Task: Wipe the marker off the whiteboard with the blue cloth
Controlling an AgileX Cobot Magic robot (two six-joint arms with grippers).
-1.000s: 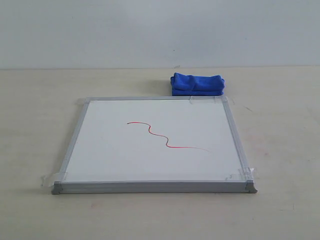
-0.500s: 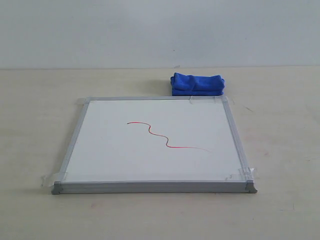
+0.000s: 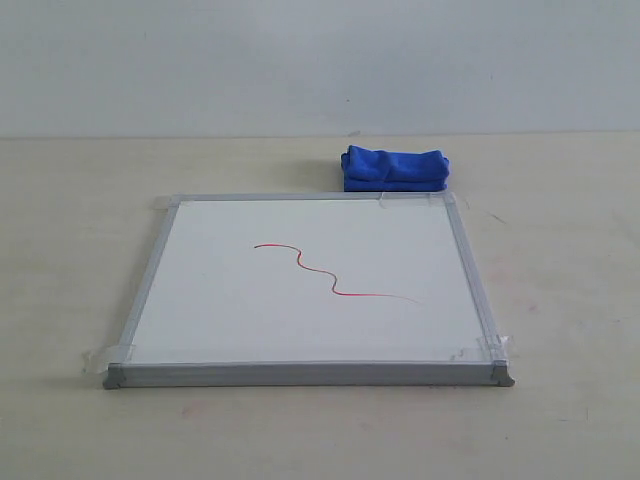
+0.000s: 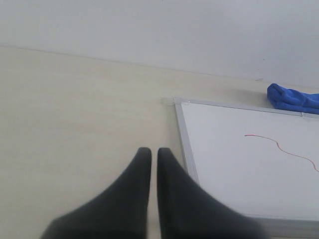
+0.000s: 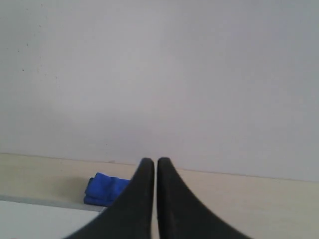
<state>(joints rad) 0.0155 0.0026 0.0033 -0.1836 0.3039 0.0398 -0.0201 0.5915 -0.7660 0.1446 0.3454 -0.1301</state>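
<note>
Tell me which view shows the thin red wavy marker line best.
The exterior view: the whole thin red wavy marker line lies unobstructed on the white grey-framed whiteboard. The left wrist view catches only part, cut by the picture's edge; the right wrist view shows none of it.

The left gripper (image 4: 149, 152) is closed: its two dark, tapered fingers (image 4: 124, 199) lie side by side with only a thin slit between them, the rounded tips level with each other. It is held off the surface (image 4: 75, 124), angled forward and down. The right gripper (image 5: 150, 162) is in the same state, its two dark fingers (image 5: 129, 204) drawn together to a narrow slit and the tips even. It points closer to level than the left one. Only the fingers of either arm are visible.
</note>
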